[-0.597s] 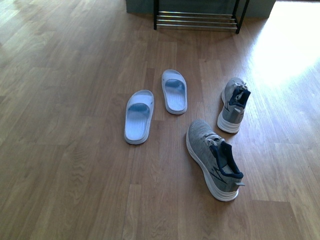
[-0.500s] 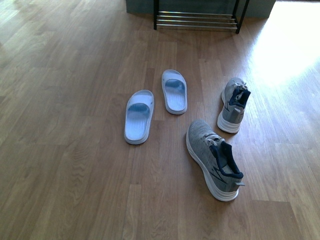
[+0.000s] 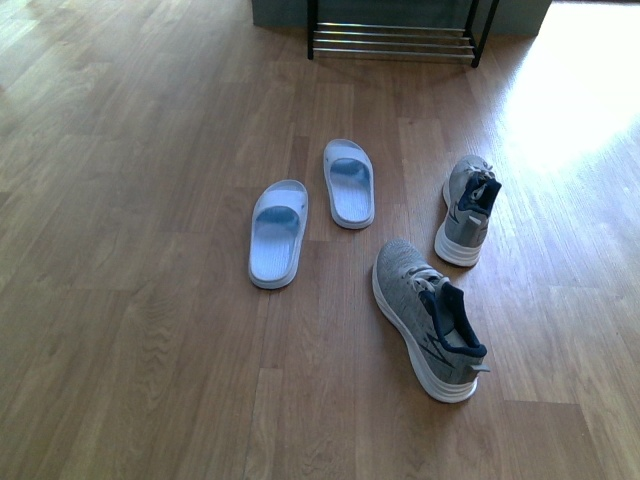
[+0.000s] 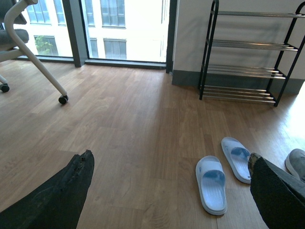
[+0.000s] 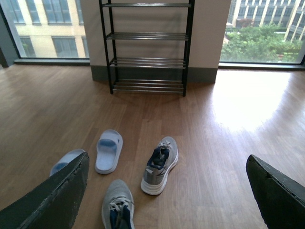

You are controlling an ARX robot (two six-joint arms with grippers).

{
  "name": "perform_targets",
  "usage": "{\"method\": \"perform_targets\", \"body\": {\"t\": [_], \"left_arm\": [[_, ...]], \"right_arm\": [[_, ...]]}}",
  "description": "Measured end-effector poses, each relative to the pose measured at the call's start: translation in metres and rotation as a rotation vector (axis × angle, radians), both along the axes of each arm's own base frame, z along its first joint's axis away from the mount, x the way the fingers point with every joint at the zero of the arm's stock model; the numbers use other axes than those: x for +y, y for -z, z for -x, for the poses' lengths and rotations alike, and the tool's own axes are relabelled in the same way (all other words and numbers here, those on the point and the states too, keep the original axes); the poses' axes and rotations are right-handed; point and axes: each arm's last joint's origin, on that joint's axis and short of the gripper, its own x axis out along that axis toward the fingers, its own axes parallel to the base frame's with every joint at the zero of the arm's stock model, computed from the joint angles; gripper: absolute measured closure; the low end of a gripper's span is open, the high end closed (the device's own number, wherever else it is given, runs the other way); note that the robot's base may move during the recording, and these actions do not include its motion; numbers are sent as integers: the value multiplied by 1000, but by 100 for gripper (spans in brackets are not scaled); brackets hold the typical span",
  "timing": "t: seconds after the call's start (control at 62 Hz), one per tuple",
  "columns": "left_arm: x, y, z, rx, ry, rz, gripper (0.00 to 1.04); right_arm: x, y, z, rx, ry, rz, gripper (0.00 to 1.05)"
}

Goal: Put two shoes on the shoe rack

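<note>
Two pale blue slides lie on the wooden floor, one nearer [image 3: 277, 232] and one farther [image 3: 349, 183]. To their right are two grey sneakers, one close [image 3: 430, 318] and one beyond it [image 3: 467, 209]. The shoe rack [image 3: 392, 40] stands at the far wall with bare chrome rods. Neither arm shows in the front view. The left gripper [image 4: 169, 162] is open above the floor, with the slides [image 4: 211, 183] ahead of it. The right gripper [image 5: 167, 164] is open too, and a sneaker [image 5: 160, 164] lies on the floor between its fingers, well below them. Nothing is held.
In the left wrist view an office chair base [image 4: 43, 67] with castors stands by tall windows. A grey skirting wall [image 5: 147, 74] backs the rack. Bright sunlight falls on the floor [image 3: 575, 90] at the right.
</note>
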Motion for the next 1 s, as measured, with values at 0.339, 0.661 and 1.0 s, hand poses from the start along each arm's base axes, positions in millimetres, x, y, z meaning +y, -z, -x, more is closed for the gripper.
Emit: {"method": "perform_targets", "body": {"t": [0.339,0.661,1.0], "left_arm": [[0,0,0,0,0,0,9],[0,0,0,0,0,0,9],[0,0,0,0,0,0,9]], "right_arm": [[0,0,0,0,0,0,9],[0,0,0,0,0,0,9],[0,0,0,0,0,0,9]]}}
